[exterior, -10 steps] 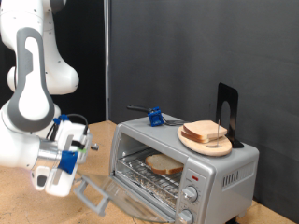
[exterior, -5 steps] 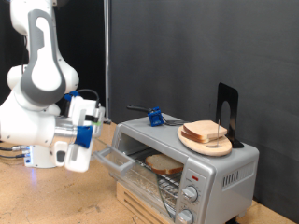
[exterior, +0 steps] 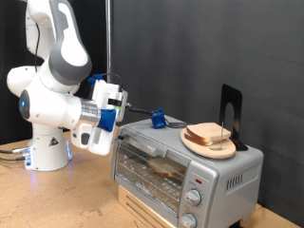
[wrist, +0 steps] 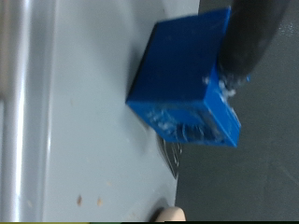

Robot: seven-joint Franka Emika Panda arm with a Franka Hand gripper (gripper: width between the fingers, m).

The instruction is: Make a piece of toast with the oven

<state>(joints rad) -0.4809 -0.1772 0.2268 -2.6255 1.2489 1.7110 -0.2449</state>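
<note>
The silver oven (exterior: pixel 214 173) stands on a wooden box at the exterior view's lower right, and its glass door (exterior: pixel 150 163) is up against the front. The piece of toast (exterior: pixel 167 169) lies on the wire rack inside and shows through the glass. My gripper (exterior: pixel 113 122), with a blue patch, is at the door's top edge on the exterior view's left side of the oven. In the wrist view the grey oven top (wrist: pixel 84 112) fills the left part of the picture, and my fingers do not show clearly there.
Two more bread slices lie stacked on a round wooden plate (exterior: pixel 197 144) on top of the oven. A small blue block (exterior: pixel 157 120) with a dark handle sits on the oven top, also in the wrist view (wrist: pixel 187 79). A black stand (exterior: pixel 231 112) rises behind the plate.
The oven door has swung up from wide open to against the oven front. My gripper has risen with it and moved towards the exterior view's right.
</note>
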